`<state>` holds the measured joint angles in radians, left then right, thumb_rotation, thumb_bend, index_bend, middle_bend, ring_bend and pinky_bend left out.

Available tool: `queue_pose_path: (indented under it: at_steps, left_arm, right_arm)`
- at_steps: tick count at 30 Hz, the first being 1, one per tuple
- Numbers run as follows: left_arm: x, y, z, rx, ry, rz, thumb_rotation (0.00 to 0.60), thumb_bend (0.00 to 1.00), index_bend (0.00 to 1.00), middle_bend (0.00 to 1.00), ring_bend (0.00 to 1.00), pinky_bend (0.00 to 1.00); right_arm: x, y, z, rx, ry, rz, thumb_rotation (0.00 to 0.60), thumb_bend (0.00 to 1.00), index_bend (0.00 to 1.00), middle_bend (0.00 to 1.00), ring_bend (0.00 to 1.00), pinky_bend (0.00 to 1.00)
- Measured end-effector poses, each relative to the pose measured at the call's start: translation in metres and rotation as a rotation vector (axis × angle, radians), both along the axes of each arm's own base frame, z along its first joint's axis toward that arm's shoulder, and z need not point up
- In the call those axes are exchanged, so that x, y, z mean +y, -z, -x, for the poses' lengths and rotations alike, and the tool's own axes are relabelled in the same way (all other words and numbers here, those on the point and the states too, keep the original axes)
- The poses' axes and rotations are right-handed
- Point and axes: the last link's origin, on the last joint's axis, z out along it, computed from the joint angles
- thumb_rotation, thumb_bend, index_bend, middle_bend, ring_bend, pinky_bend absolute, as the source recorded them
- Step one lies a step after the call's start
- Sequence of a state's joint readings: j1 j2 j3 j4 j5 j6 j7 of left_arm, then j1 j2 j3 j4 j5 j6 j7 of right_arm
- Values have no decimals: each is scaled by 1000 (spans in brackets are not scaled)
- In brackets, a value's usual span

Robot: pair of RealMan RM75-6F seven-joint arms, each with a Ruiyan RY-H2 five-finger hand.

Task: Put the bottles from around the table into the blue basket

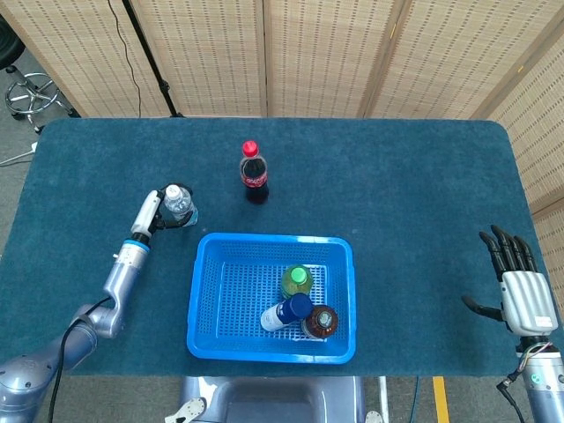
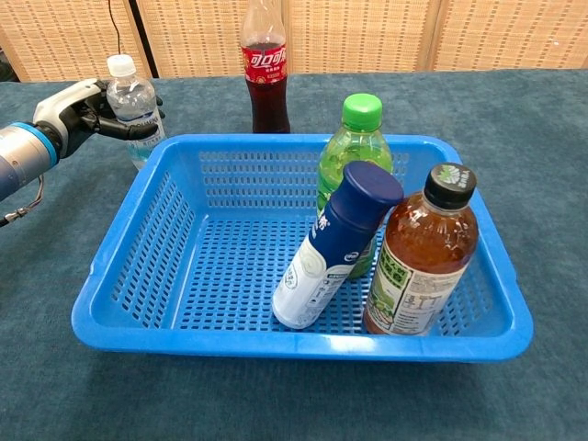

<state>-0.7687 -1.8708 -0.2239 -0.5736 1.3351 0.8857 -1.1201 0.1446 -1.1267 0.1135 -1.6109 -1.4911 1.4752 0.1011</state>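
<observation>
A small clear water bottle (image 1: 181, 205) (image 2: 136, 97) stands on the blue table left of the basket's far corner. My left hand (image 1: 151, 212) (image 2: 77, 108) grips it, thumb across the front and fingers around the back. A cola bottle (image 1: 254, 176) (image 2: 265, 70) with a red cap stands upright behind the basket. The blue basket (image 1: 203, 291) (image 2: 138, 230) holds a green bottle (image 1: 297, 280) (image 2: 354, 147), a leaning white bottle with a blue cap (image 1: 286, 311) (image 2: 331, 248) and a brown tea bottle (image 1: 321, 322) (image 2: 423, 257). My right hand (image 1: 520, 291) hovers open above the table's right front, holding nothing.
Woven folding screens stand behind the table. A stool (image 1: 31, 92) stands off the far left corner. The basket sits near the table's front edge, its left wall close to my left forearm (image 1: 119, 278).
</observation>
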Motion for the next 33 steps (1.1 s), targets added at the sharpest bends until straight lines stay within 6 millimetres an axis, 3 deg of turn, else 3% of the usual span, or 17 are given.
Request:
queue_pose_path:
  at_steps: [7, 13, 19, 26, 28, 33]
  left_arm:
    - [-2, -12, -2, -55, 27, -27, 600, 503, 537, 465, 356, 375]
    - [-12, -41, -15, -125, 130, -72, 600, 503, 558, 484, 371, 388]
    - [-48, -81, -51, -199, 310, -51, 600, 503, 558, 484, 371, 388]
    - [-112, -122, -97, -178, 515, 33, 600, 503, 558, 484, 372, 388]
    - [-126, -124, -102, -134, 561, 57, 600, 503, 558, 484, 372, 388]
    - [-151, -106, -112, -63, 627, 133, 600, 503, 557, 484, 372, 388]
  right_arm:
    - [0, 1, -1, 0, -2, 1, 600, 0, 0, 0, 0, 0]
    - [0, 4, -2, 9, -1, -7, 600, 0, 0, 0, 0, 0]
    - [-1, 10, -2, 19, 4, -22, 600, 0, 0, 0, 0, 0]
    - [-1, 11, -2, 19, 6, -23, 600, 0, 0, 0, 0, 0]
    - [-1, 10, -2, 16, 7, -22, 600, 0, 0, 0, 0, 0]
    - [-1, 9, -3, 12, 4, -17, 600, 0, 0, 0, 0, 0]
